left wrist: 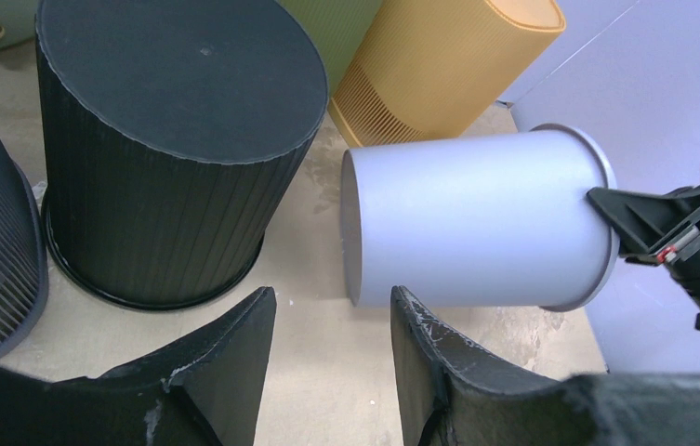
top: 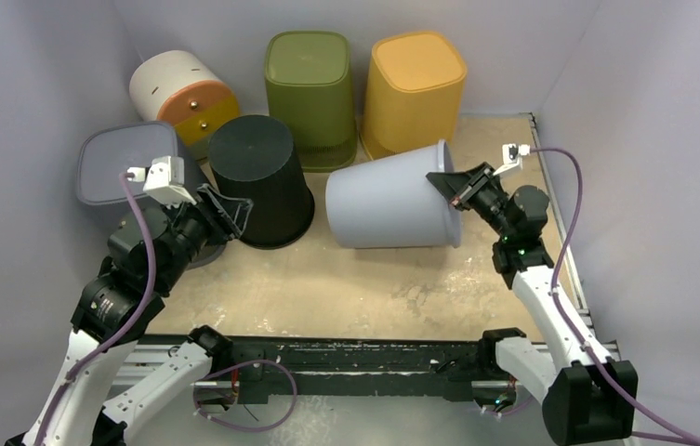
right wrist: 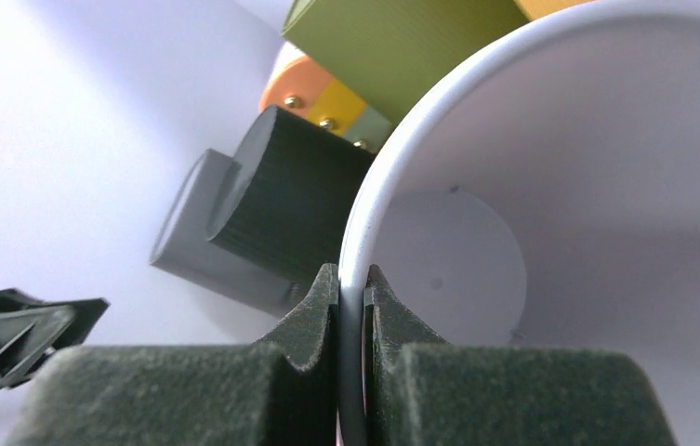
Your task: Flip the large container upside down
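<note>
Your right jaws are clamped on the three-o'clock rim of the sideways large pale-grey plastic container (top: 392, 203); left jaws apart.

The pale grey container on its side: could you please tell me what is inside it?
Nothing shows inside the pale grey container: only its bare wall and flat base. The right gripper, shut on its rim, covers the lowest part of the interior.

Pale lilac-grey large container (top: 392, 204), black ribbed bin (top: 262, 177), olive green bin (top: 310, 84), mustard yellow bin (top: 416, 88), slate grey bin (top: 123, 163)
</note>
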`<state>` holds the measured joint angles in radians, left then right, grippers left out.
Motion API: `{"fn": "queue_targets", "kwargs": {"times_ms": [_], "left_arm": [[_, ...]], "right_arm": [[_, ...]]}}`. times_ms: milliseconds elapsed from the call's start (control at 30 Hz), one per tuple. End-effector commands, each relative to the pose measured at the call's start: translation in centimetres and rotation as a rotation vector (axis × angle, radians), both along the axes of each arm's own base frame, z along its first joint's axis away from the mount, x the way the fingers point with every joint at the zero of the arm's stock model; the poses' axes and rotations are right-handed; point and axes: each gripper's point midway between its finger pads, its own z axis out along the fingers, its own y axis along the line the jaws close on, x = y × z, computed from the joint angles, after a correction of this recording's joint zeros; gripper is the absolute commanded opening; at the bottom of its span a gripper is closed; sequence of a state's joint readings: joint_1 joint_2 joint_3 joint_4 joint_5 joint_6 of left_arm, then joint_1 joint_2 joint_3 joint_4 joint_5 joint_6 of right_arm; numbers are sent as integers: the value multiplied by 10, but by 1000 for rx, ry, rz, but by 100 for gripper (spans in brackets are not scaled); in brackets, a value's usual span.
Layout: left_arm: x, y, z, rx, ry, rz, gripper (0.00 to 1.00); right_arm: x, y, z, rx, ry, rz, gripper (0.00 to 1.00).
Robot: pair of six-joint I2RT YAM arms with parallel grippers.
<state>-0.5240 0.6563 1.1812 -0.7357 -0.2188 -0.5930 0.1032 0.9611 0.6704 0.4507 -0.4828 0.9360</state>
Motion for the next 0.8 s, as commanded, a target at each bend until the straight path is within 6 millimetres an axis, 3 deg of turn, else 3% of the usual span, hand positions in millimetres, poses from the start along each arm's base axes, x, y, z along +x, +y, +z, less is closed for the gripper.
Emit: {"fn": "queue_targets", "kwargs": {"times_ms": [0,100,367,467,567,767], "left_arm": [[-3,7,19,-32,-34,30,47],[-2,6,19,-37,-33,31,47],[1,2,13,-43,-13,24,47],[3,3,13,-40,-13,31,47],[5,2,11,-36,-6,34,46],[10,-2,13,-37,-9,32,47]], "right_arm": [[-34,13,57,172,-211,111,0],[-39,16,42,183,-181,128,0],[-38,21,-41,209,-1,153,0],[-39,24,-56,220,29,168,0],[-48,37,-40,261,-29,246,0],[-75,60,32,374,-227,415,0]]}}
